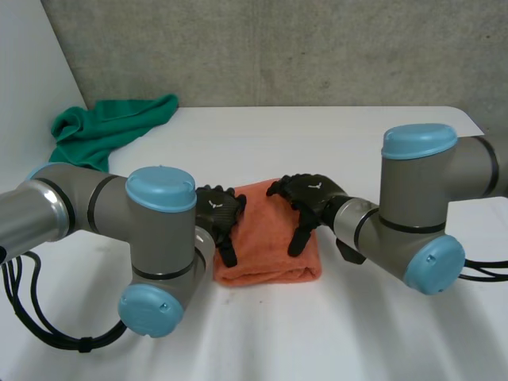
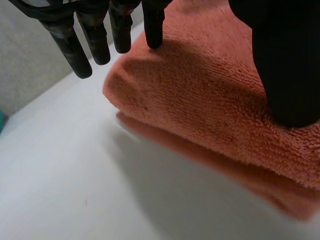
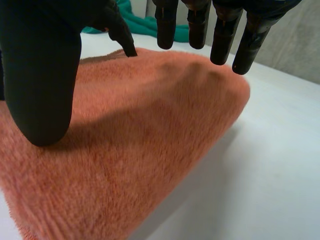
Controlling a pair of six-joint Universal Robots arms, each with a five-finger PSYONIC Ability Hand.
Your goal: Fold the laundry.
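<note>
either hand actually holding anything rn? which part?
Nothing is held. The left hand and right hand rest open on top of the folded orange towel, one toward each side edge, fingers straight, no pinch.

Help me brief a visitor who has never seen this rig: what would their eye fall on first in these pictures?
First, the folded orange terry towel in the middle of the white table, with the robot's black left hand resting on its left side and the black right hand on its right side. After that, the crumpled green cloth heaped at the table's far left corner.
</note>
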